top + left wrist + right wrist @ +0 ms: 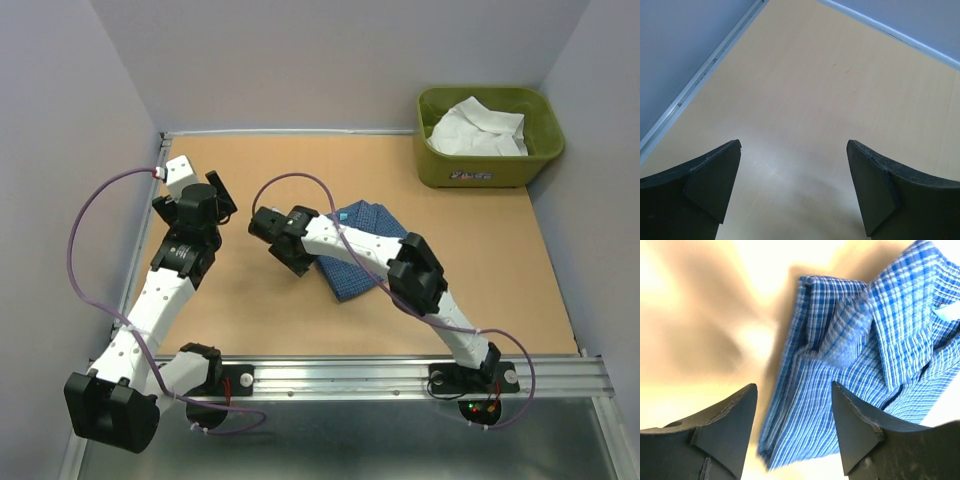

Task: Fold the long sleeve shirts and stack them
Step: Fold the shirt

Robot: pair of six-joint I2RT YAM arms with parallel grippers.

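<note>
The label (472,175) on the far-right olive-green plastic tub (546,158) holding the plain white cloth shirt (478,130) is too small to read; my right gripper (795,388) gapes empty over the folded blue-checked cloth shirt (850,365) mid-table, my left gripper (794,145) spread above bare tan tabletop (815,75).

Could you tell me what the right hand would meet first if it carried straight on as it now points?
The right hand would probably meet the folded blue checked cloth shirt first.

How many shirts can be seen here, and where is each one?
2. The blue shirt lies folded on the table, partly under the right arm. The white shirt lies crumpled in the green tub; others could be hidden under it.
</note>
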